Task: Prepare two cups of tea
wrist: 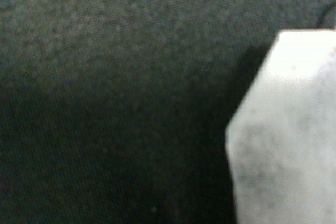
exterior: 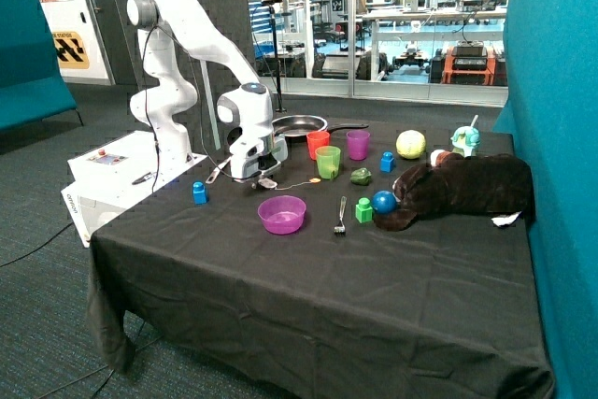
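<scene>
- Three cups stand dry-looking and, far as I can judge, no tea bag in any; task looks barely started.
- Landmark: green cup (exterior: 328,163), translucent plastic, smooth, round.
- Nearer the camera than the green cup: purple bowl (exterior: 281,214), shallow glossy plastic; metal fork (exterior: 340,216) just beside it; black tablecloth (exterior: 308,296), matte woven, draped.
- Level with the green cup, toward the robot base: gripper (exterior: 264,178) low at the cloth; finger state cannot tell.
- Tea bag (wrist: 286,135): white, papery, angular corner, fills the wrist view close up on the cloth; whether it's grasped is unclear. Thin string with a tag (exterior: 301,183) runs toward the green cup.
- Second tea bag not made out.
- Just behind: red cup (exterior: 318,144), purple cup (exterior: 358,144).
- Farther: metal pan (exterior: 299,125), shiny.
</scene>
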### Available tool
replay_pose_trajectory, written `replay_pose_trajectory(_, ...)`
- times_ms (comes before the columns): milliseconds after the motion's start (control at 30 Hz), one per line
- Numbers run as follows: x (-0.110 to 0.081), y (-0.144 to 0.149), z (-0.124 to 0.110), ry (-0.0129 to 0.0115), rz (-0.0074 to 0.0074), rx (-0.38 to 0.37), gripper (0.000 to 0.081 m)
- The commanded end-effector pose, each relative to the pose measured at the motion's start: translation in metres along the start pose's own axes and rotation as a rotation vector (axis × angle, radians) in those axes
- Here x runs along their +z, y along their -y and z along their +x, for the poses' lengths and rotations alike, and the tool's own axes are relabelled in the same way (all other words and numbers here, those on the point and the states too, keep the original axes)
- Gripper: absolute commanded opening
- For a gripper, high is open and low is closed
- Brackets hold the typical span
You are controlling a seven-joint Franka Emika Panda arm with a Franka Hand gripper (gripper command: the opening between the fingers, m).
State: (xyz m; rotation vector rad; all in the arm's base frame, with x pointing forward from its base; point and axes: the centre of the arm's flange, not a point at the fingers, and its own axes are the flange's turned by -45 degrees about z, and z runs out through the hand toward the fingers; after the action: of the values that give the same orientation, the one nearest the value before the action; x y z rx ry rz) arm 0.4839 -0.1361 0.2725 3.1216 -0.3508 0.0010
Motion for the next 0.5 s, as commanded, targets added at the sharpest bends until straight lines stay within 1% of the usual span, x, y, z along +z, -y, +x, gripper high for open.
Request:
replay_pose_trajectory(0,0.0043,0.0025,0.0007,0.0007,0.0003,0.0,0.0021)
replay_pose_trajectory(100,0.0036,0.0026,0.001,0.0007,0.0003,0.0,0.0003)
replay_pose_trajectory(467,0.0023,-0.0008,-0.0011,0.0007,0.0003,0.006,0.0)
